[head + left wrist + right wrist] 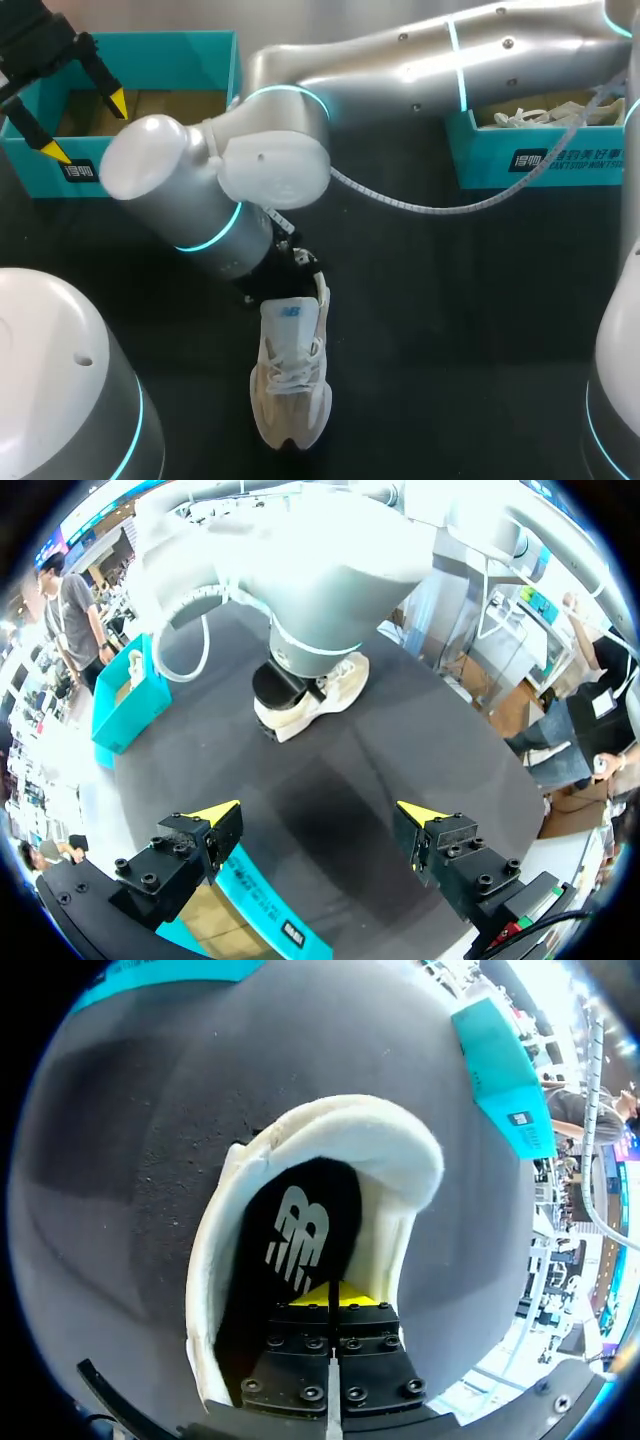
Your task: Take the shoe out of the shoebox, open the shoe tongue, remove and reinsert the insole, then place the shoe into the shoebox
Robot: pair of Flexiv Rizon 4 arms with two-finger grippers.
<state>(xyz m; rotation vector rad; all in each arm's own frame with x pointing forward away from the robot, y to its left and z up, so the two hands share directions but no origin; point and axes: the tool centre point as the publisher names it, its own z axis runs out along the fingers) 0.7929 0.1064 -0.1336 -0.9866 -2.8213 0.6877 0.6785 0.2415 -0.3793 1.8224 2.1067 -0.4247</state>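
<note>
A beige and white sneaker (290,385) lies on the black table, toe toward the near edge. My right arm (230,200) reaches across from the right, its wrist over the shoe's heel. In the right wrist view my right gripper (335,1298) is shut, its yellow tips down inside the shoe (390,1150) on the black insole (300,1230). My left gripper (87,127) hangs open over the teal shoebox (150,45) at the back left, holding nothing. From the left wrist, the left gripper (318,815) stands above the box rim (250,880), the shoe (320,695) well ahead of it.
A second teal box (530,155) with white crumpled stuff inside stands at the back right. A grey cable (400,205) loops from my right arm over the table. Bare black tabletop lies to both sides of the shoe.
</note>
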